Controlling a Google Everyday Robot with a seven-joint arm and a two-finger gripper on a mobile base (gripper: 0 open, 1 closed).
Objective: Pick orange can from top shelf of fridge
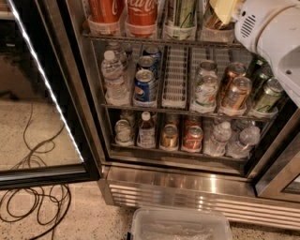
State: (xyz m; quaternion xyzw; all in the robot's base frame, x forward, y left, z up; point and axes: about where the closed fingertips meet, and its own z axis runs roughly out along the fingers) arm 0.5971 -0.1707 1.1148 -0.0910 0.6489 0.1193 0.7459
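Observation:
The fridge (178,185) stands open, steel-fronted, with wire racks. The top shelf (159,40) runs along the upper edge of the camera view with clear cup-like holders. Two tall red Coca-Cola cans (140,11) and a greenish can (181,13) stand in it. The orange can (212,19), gold with dark streaks, stands in the holder right of the greenish can, mostly hidden. My gripper (225,10), a pale yellowish part on the white arm (272,33), is right at that can, in front of its upper part.
The middle rack holds a water bottle (112,75), blue Pepsi cans (144,86) and copper-orange cans (236,93). The lower rack holds bottles and cans. The black-framed glass door (42,93) hangs open at left. Cables (33,206) lie on the floor. A clear plastic bin (180,225) sits below.

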